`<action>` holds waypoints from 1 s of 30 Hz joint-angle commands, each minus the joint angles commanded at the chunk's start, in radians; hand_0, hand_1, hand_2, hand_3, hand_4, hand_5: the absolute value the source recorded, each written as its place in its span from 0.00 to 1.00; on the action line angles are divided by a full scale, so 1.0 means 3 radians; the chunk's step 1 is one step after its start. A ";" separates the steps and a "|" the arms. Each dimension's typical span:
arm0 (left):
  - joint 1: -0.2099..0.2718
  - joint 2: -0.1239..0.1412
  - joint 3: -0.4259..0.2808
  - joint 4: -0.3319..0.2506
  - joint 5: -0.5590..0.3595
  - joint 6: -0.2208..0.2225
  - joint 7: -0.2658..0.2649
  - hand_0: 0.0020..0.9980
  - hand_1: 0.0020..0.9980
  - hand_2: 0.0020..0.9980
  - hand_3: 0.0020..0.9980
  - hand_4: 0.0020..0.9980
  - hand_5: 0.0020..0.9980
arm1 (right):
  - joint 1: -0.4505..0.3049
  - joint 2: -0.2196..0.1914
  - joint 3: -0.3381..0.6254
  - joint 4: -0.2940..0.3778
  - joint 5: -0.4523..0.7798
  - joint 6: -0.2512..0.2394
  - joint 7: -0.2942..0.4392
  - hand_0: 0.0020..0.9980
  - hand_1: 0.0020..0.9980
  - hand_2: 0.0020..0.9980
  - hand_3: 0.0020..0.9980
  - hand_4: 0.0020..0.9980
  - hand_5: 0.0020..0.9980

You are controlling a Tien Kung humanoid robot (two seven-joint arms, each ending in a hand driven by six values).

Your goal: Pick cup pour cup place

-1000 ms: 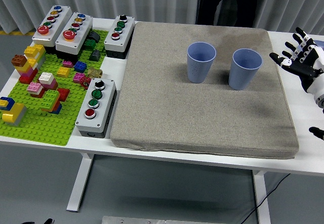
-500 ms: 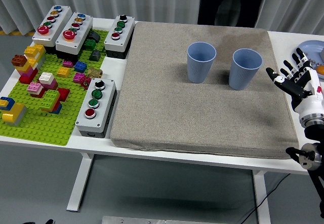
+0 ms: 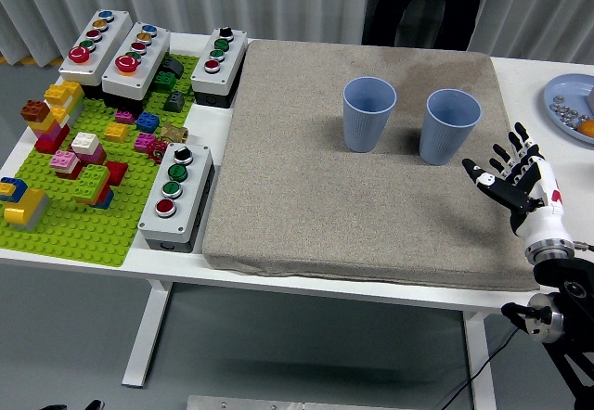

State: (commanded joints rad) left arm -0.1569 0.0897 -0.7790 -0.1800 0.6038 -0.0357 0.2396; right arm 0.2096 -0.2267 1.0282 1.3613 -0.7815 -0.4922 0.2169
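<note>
Head view: the right hand is over the right edge of the gray mat. No left hand shows.
Fingers: the fingers are spread wide and hold nothing.
Right cup: a blue cup stands upright on the mat, near the fingers, up and to the left of them. Nothing touches it.
Left cup: a second blue cup stands upright further left of the fingers, beside the first, with a gap between them.
Inside the cups: I cannot tell if there is anything in them.
Dish: a blue dish with small bits sits on the tabletop, up and to the right of the fingers.
Far left: button boxes and a green brick board are well away from the fingers.
Person: someone in dark clothes stands at the far side. No hands show.
Done: nothing, I think. Both cups look untouched.
Left to do: grab a cup, pour into the other one, then put it back down.
</note>
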 joint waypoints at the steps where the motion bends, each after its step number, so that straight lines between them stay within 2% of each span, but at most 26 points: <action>1: 0.0000 0.0000 0.0009 0.0000 -0.0010 -0.0001 -0.0001 0.76 0.78 0.83 0.72 0.50 0.98 | 0.0011 0.0003 -0.0031 -0.0027 0.0024 -0.0016 0.0033 0.88 0.88 0.98 0.97 0.88 0.22; 7: 0.0012 0.0001 0.0044 0.0000 -0.0036 -0.0006 -0.0002 0.76 0.78 0.83 0.72 0.50 0.98 | 0.0078 0.0019 -0.0102 -0.0125 0.0037 -0.0049 0.0092 0.88 0.88 0.98 0.97 0.88 0.22; 30: 0.0003 0.0008 0.0138 0.0000 -0.0110 -0.0008 -0.0017 0.76 0.78 0.83 0.72 0.50 0.98 | 0.0313 0.0141 -0.0184 -0.0467 0.0118 -0.0016 0.0172 0.88 0.88 0.97 0.95 0.87 0.23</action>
State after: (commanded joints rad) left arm -0.1560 0.0920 -0.7375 -0.1800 0.5706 -0.0382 0.2345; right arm 0.3034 -0.1845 0.9731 1.2212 -0.7461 -0.4969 0.2683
